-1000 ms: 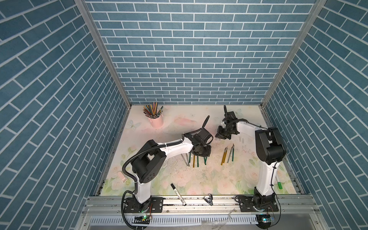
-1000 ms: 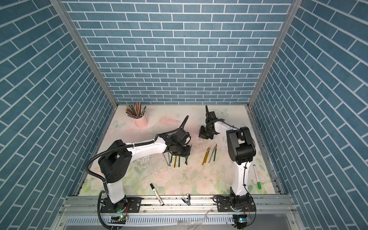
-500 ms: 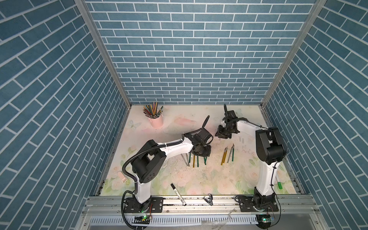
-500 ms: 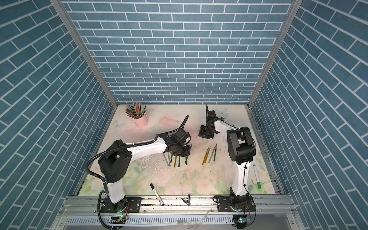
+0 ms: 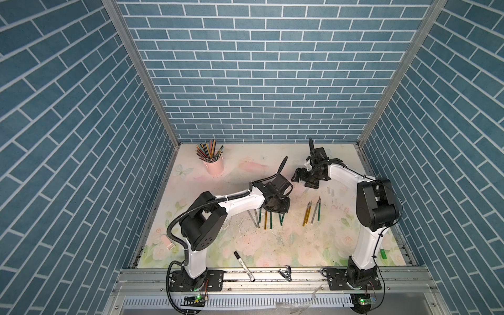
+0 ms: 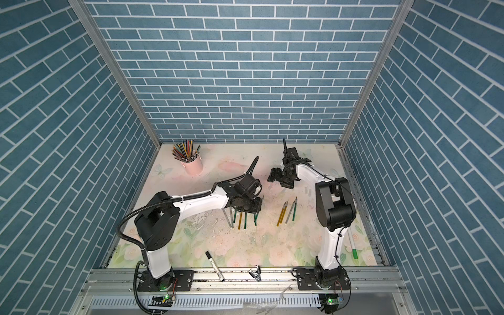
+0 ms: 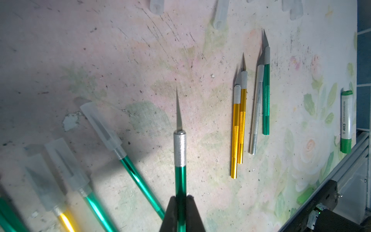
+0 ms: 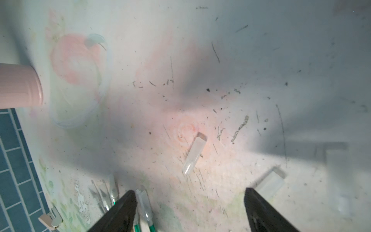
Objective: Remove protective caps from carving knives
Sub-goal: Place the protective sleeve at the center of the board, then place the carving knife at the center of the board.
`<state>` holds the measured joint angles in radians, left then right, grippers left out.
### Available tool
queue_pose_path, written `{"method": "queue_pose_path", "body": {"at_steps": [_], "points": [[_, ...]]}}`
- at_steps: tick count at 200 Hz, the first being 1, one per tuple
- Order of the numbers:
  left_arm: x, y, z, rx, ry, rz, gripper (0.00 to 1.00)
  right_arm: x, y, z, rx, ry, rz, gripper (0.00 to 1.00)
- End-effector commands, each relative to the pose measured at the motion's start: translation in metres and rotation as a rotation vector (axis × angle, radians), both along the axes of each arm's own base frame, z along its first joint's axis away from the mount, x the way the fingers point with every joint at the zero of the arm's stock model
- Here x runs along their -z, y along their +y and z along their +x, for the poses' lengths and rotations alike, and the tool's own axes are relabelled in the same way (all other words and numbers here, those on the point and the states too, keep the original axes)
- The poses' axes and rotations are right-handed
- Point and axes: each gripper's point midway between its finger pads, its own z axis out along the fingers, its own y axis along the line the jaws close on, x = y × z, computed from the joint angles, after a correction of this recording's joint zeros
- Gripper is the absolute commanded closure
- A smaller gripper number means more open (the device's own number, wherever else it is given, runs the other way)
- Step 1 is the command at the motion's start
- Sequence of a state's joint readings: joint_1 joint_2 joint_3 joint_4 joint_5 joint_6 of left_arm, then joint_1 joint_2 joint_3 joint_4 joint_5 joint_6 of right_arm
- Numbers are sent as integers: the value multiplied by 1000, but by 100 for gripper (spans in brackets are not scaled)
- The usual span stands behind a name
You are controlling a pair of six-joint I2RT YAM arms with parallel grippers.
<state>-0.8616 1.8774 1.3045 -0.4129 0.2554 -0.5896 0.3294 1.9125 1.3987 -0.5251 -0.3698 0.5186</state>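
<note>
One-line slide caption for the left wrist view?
Left gripper shut on an uncapped green knife, capped knives and four bare knives lying on the table.

Top views bright, sharp; wrist views shadowed, blurred.

Walls (image 5: 259, 81): blue brick pattern, white joints
Desk (image 5: 300, 245): pale pink-and-green floral print
Cup (image 5: 215, 167): pink
Carving knives (image 7: 235, 130): green, gold, silver
Protective caps (image 8: 194, 153): translucent whitish

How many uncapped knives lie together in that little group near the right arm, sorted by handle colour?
Gold knives: 2
Silver knife: 1
Green knife: 1
Total: 4
</note>
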Motion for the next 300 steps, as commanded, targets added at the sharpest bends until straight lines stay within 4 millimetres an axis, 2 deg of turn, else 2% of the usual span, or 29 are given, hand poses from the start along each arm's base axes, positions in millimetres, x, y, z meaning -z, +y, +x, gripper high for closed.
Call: {"method": "queue_pose_path", "body": {"at_steps": [1,14,71,112,156,196,256,300], "points": [[-6,-1,5,-2,-15,1,100,-12,-3,-11,0,3,-9,9],[-7,-1,5,-3,-15,0,100,-16,-4,-14,2,-1,-4,5],[-8,-6,9,-13,-14,-4,100,-49,-9,-30,6,-84,85,4],[-5,-2,13,-86,-20,46,100,-65,-40,-41,82,-138,105,4],[-3,-13,11,-141,-38,76,100,-63,-72,-56,147,-142,98,4],[7,-25,10,-174,-17,82,100,-56,-87,-68,165,-147,67,2],[24,-41,6,-187,4,113,95,-48,-101,-83,173,-124,20,2],[30,-48,10,-213,5,131,93,-48,-105,-93,146,-106,-2,2]]}}
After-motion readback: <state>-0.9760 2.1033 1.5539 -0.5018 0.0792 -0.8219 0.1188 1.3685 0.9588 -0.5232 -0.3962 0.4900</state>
